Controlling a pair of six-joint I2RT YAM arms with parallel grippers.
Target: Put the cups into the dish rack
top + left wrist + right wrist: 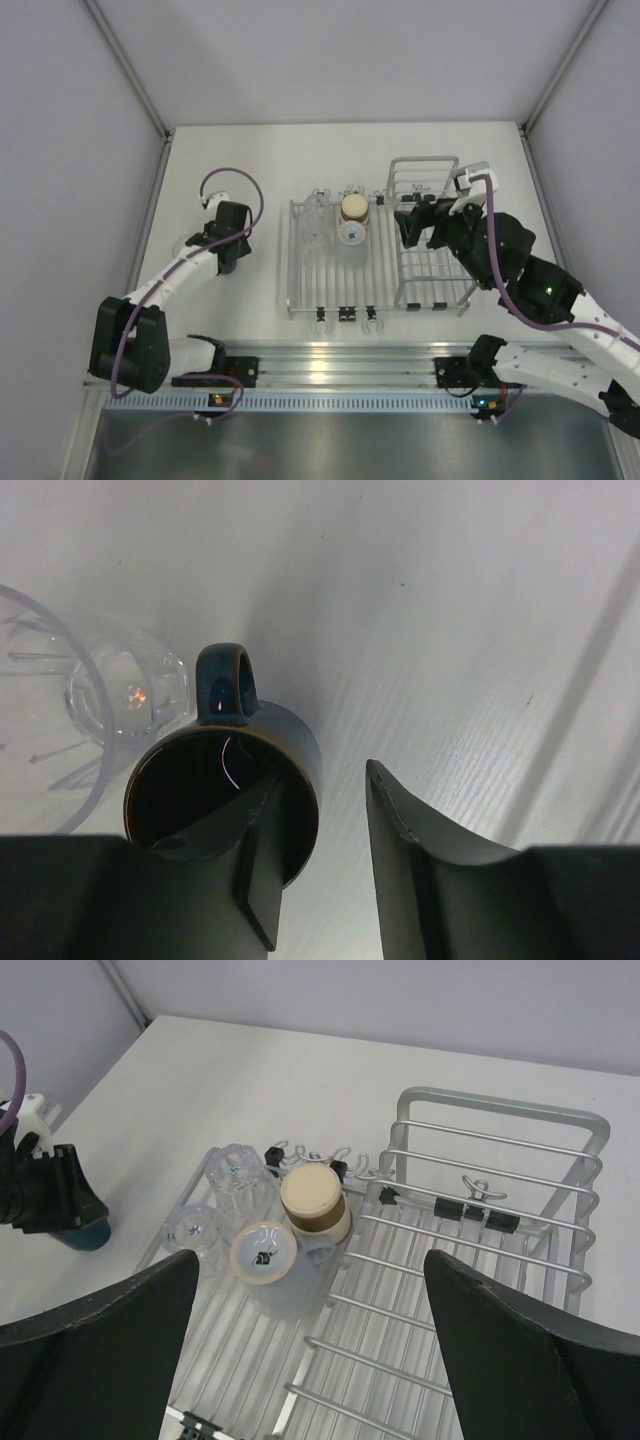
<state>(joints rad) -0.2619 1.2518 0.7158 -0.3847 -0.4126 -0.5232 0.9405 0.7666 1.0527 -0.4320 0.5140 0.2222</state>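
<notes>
The dark blue mug stands upright on the table left of the dish rack. My left gripper is closing astride the mug's wall, one finger inside and one outside with a gap. It shows over the mug in the top view. A tan-and-brown cup, a pale blue cup and two clear cups stand upside down on the rack's flat section. My right gripper is wide open and empty above the rack, by the basket section.
A clear glass stands upside down on the table just beyond the mug's handle, and part of a larger clear rim shows at the left edge. Grey walls close in the table on three sides. The arm rail runs along the near edge.
</notes>
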